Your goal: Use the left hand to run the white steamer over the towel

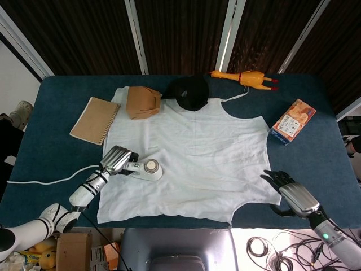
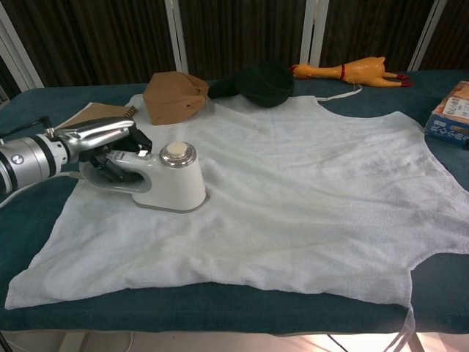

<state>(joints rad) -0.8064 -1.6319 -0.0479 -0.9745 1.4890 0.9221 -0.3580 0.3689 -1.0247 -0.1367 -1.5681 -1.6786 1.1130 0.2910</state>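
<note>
A white towel [image 1: 197,152] [image 2: 308,176] lies spread over the blue table. The white steamer [image 1: 148,168] [image 2: 167,180] stands on the towel's left part, base down, with a round metal cap on top. My left hand [image 1: 115,160] [image 2: 102,138] grips the steamer's handle from the left. Its white cord [image 1: 51,179] trails off to the left edge. At the near right corner, my right hand [image 1: 290,195] hovers a little above the table just off the towel, fingers spread and holding nothing; the chest view does not show it.
A tan pouch [image 1: 140,103] [image 2: 173,97] and a black cap [image 1: 189,92] [image 2: 260,82] lie along the towel's far edge, a brown notebook beside its left edge. A rubber chicken [image 1: 244,78] [image 2: 344,71] sits at the back. An orange box [image 1: 291,121] [image 2: 450,110] is at the right.
</note>
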